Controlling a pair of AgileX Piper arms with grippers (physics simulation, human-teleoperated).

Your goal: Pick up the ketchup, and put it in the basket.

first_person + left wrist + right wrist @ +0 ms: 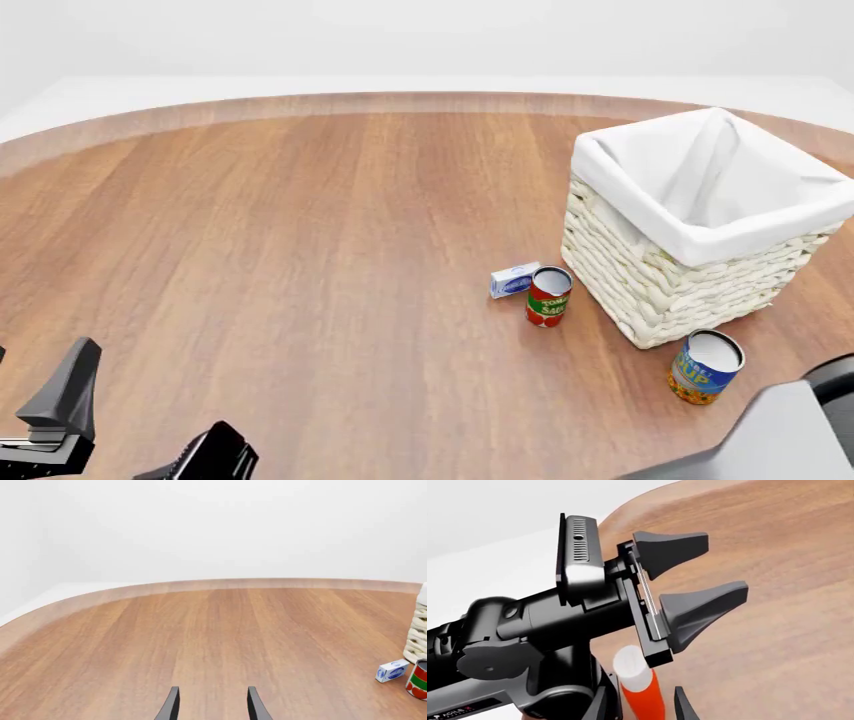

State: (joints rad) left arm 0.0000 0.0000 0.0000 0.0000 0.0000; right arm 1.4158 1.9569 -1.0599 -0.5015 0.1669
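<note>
White-lined basket [627, 270]; ketchup [644, 700] between the right end effector's [639, 691] parted fingers; left end effector [212, 690] likewise apart.

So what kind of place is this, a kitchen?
Probably not a real room: it looks like a computer-simulated test table. A bare wooden table against blank white, with a wicker basket, a tomato sauce can and no room around them.
</note>
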